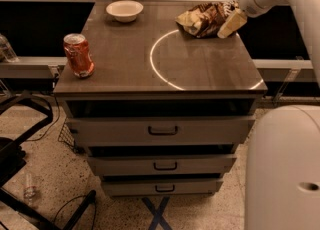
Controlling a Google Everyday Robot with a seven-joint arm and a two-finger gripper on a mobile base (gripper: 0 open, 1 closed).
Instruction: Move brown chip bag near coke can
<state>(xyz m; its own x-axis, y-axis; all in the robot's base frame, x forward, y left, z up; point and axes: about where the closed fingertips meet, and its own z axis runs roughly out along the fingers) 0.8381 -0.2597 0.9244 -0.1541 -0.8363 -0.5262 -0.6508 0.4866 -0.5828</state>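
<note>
**Before the brown chip bag (pixel 204 18) can cross the counter (pixel 210 76), the hold has to be sure**

While the end effector (pixel 231 23) sits at the right edge of the bag, touching it or just beside it, I cannot tell whether it is open or closed. The bag lies crumpled at the back right corner of the counter. The coke can (pixel 78 55) stands upright near the front left edge, well apart from the bag. A white bowl (pixel 125 10) rests at the back left.

The step in hand looks like taking hold of the bag. Crumpled foil slips and gives, so the grip should land on a thick fold of the bag, not a loose corner. Lifting it clear seems wiser than dragging it, since a dragged bag may twist free. The path runs diagonally toward the front left, passing in front of the bowl. The can stands close to the counter's edge, and a nudge could tip it or push it off. The bag is therefore best set down on the can's right side, near it but not against it, and let go only once it rests on the counter.
</note>
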